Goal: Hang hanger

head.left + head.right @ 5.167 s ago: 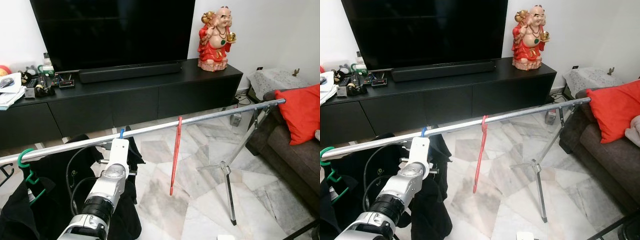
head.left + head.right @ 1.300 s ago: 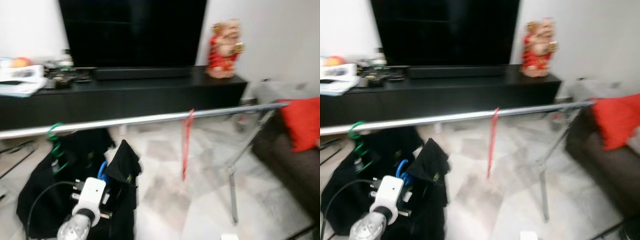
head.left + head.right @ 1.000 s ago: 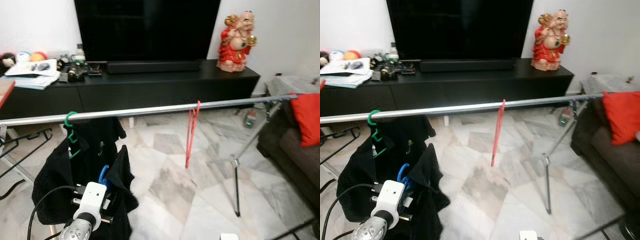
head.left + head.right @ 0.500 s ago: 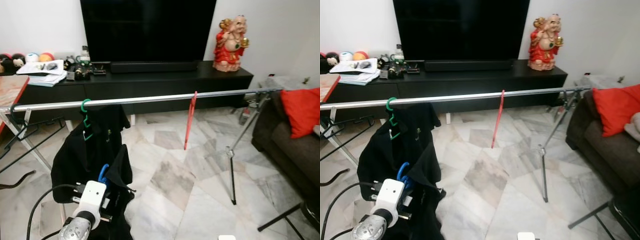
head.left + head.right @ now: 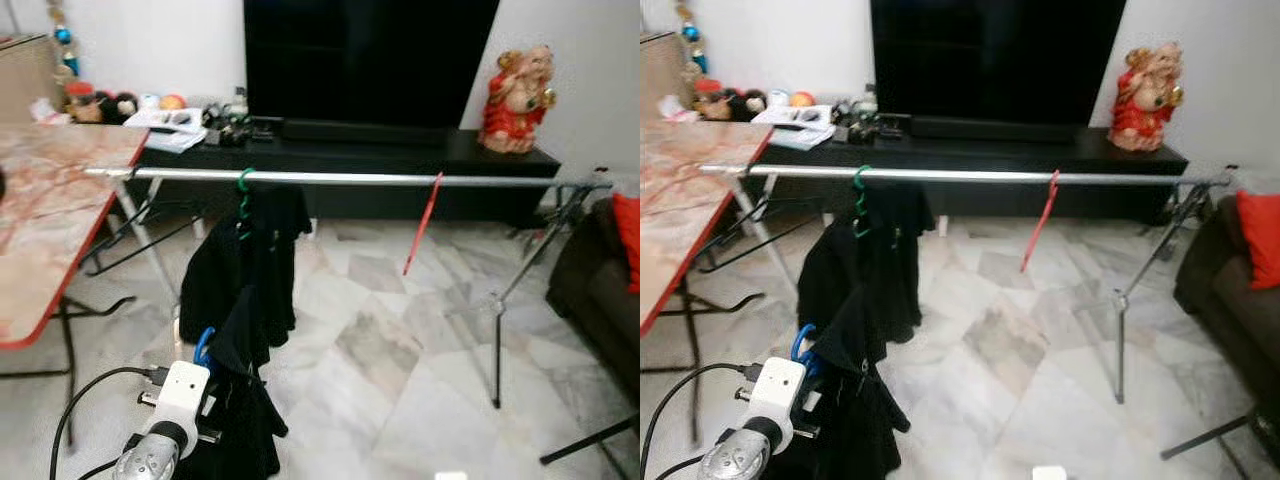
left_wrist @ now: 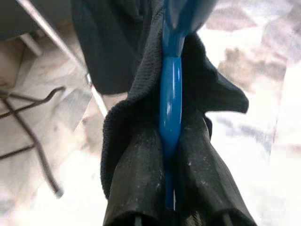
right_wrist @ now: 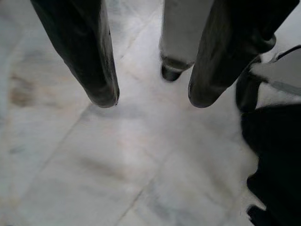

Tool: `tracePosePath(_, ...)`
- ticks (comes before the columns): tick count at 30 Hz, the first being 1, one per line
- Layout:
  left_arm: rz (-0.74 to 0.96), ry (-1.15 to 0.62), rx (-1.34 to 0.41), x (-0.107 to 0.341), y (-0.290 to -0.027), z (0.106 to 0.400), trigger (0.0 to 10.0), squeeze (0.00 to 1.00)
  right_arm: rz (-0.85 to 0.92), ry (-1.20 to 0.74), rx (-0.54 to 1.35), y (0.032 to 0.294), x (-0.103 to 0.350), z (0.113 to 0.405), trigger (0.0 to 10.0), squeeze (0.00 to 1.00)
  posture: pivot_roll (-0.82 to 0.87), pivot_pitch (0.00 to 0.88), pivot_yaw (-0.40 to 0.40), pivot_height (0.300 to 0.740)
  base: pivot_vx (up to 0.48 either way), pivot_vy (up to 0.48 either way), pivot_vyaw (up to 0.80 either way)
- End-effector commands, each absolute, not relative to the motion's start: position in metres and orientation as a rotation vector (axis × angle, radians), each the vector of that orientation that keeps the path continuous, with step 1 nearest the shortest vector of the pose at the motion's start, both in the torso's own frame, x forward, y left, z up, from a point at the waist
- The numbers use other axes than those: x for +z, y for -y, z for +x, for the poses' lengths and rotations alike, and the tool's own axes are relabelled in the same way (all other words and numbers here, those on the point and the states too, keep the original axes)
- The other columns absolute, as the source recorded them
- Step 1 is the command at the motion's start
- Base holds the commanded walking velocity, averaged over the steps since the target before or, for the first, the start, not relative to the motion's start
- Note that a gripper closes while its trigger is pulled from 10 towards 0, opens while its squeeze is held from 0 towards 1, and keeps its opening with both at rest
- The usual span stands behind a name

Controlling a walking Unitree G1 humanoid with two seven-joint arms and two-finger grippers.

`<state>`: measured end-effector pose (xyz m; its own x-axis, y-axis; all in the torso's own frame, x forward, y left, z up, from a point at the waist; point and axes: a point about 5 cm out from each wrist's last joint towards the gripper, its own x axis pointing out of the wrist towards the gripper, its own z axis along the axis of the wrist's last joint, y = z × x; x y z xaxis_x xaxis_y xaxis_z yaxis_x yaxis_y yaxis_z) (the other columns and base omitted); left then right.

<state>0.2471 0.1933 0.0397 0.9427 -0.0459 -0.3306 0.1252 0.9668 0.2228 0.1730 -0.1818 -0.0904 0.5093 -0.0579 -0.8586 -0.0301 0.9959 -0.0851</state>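
A silver rail (image 5: 340, 179) spans the room ahead at some distance. On it hang a green hanger (image 5: 243, 186) carrying a black garment (image 5: 245, 265) and a bare red hanger (image 5: 424, 222). My left gripper (image 6: 169, 141) is at the near left, shut on a blue hanger (image 6: 170, 94) with a black garment (image 5: 245, 400) draped over it. The blue hook (image 5: 204, 349) pokes out just above the white wrist. The right gripper (image 7: 154, 99) hangs open over the marble floor with nothing between its fingers (image 7: 101, 70).
A marble-topped table with a red edge (image 5: 60, 215) stands at the left. A black TV console (image 5: 400, 150) with a red statue (image 5: 515, 85) lies behind the rail. The rail's tripod leg (image 5: 497, 330) and a dark sofa (image 5: 600, 290) are at the right.
The camera has pulled back and swung left, so the rail looks farther and the table has come into view. The left gripper, at the rail 5 s ago, now holds the blue hanger well back from it.
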Motion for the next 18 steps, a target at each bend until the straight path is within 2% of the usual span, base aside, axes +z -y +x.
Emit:
tracePosePath(1, 0.251, -0.289, -0.097, 0.049, -0.1906, 0.2527, 10.0, 0.0, -0.091, -1.049, -0.031, 0.1846, -0.0918, 0.1692, 10.0, 0.0, 0.16, 0.0, -0.05, 0.74, -0.266, 0.0, 0.0)
tracePosePath(8, 0.25, -0.285, -0.098, 0.0511, -0.1905, 0.2546, 10.0, 0.0, -0.081, -1.047, -0.038, 0.184, -0.0914, 0.1704, 10.0, 0.0, 0.17, 0.0, -0.052, 0.74, -0.271, 0.0, 0.0)
tracePosePath(18, 0.245, -0.281, -0.1, 0.0529, -0.1878, 0.2561, 10.0, 0.0, -0.08, -1.038, -0.036, 0.184, -0.0906, 0.1718, 10.0, 0.0, 0.17, 0.0, -0.056, 0.74, -0.273, 0.0, 0.72)
